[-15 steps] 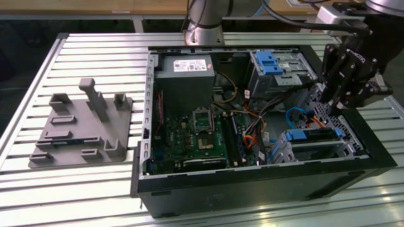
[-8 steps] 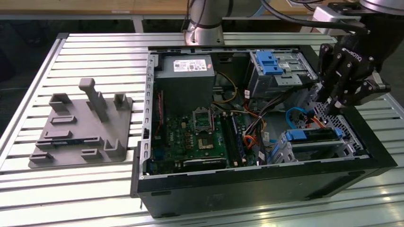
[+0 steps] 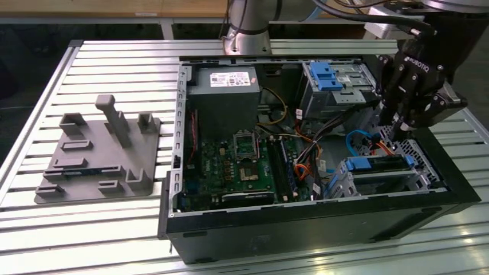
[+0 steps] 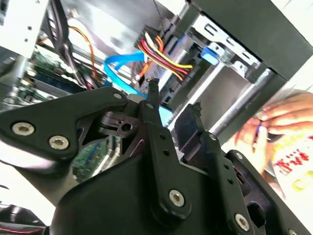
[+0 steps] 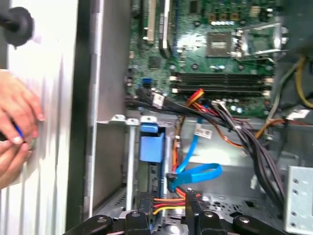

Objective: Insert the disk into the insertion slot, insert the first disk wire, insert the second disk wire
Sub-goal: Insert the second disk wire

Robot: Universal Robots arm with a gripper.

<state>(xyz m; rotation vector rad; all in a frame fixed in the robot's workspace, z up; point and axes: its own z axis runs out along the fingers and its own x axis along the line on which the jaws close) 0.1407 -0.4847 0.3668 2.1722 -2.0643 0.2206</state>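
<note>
- The disk sits inside the insertion slot, the perforated silver drive cage. Its blue carrier fills the slot's mouth, and its long axis runs along the slot's length.
- In the first wrist view, the carrier's blue tab stands between the slot's sheet-metal walls, so I judge the first step done.
- The gripper hangs directly above the slot, at the end where the cables gather. It points down into the computer case.
- In both wrist views the jaws stand apart, and nothing appears clamped between them.
- The red-and-yellow power wires cross the gap between the jaws, just over the slot's cable end. They are the nearest thing to the jaws, lying between them and the disk.
- The blue data cable loops beside the slot, a little farther from the jaws than the power wires. Its dark plug turns towards the disk's end.
- I cannot tell whether either wire is already seated in the disk.
- A person's hand holds a small object outside the case wall that runs beside the slot.
</note>
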